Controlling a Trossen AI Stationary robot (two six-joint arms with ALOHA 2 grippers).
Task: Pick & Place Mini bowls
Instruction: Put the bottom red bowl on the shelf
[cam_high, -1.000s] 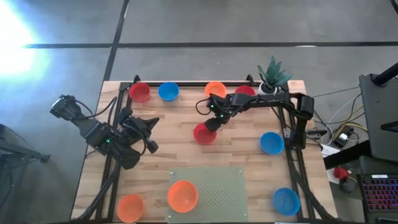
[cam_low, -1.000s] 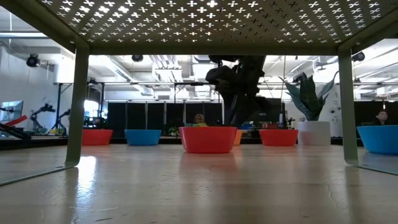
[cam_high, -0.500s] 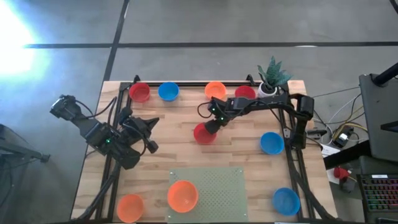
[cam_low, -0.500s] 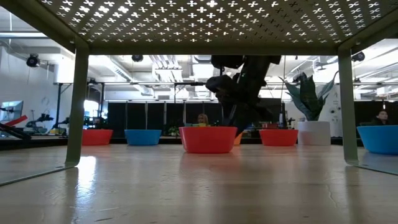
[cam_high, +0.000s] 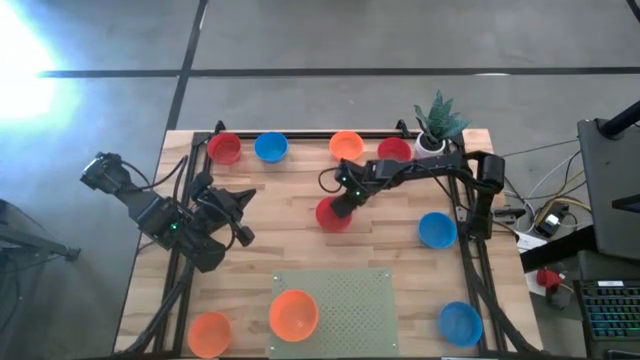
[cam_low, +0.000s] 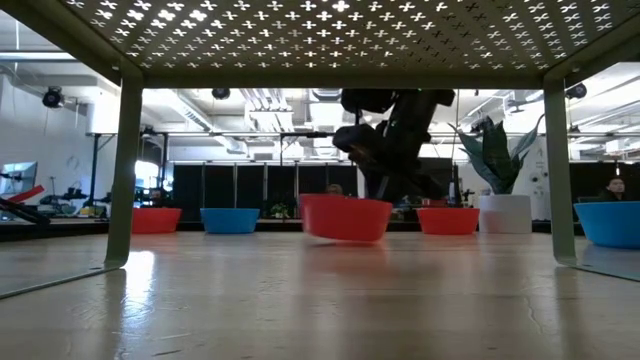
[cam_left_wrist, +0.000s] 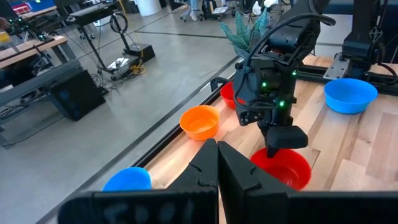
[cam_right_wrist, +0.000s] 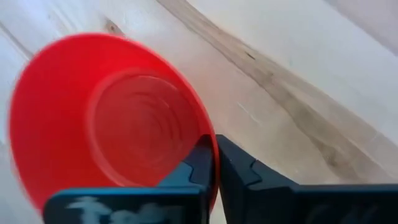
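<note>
Red mini bowl (cam_high: 331, 214), near the table's (cam_high: 300, 240) middle, is pinched by its rim in your right gripper (cam_high: 341, 208) and tilting off the wood, so lift it clear next and carry it to its spot.

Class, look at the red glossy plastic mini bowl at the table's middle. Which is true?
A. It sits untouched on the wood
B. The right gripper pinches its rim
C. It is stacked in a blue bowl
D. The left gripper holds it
B: the right gripper is shut on the rim of the red glossy plastic mini bowl, which the low view shows tilted, off the table.
</note>
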